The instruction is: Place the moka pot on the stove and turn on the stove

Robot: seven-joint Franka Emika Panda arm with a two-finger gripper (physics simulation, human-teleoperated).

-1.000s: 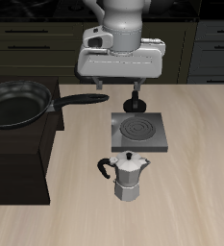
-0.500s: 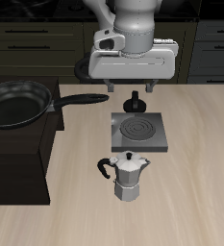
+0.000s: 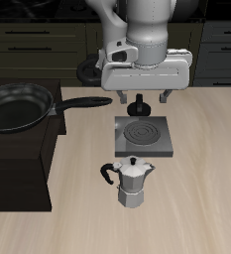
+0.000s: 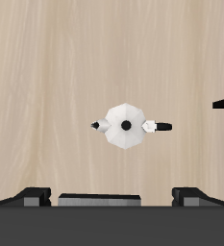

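Observation:
The silver faceted moka pot (image 3: 135, 183) stands upright on the table near the front edge, black handle to one side. The grey stove (image 3: 142, 138), with its spiral coil and black knob (image 3: 139, 105) at its back, lies just behind the pot. My gripper (image 3: 143, 97) is open and empty, hovering above the stove's back edge with its fingers (image 3: 121, 96) spread wide. In the wrist view the moka pot (image 4: 126, 126) shows from above, lid knob in its middle, well below my open gripper (image 4: 112, 196). The pot is apart from both stove and gripper.
A black frying pan (image 3: 18, 106) rests on the large black cabinet (image 3: 18, 169) beside the stove, its long handle (image 3: 85, 102) reaching toward the gripper. Dark drawers line the back wall. Bare wooden table surrounds the pot.
My gripper has moved sideways away from the pan and slightly lower, now centred over the stove's back. The moka pot and stove have not moved.

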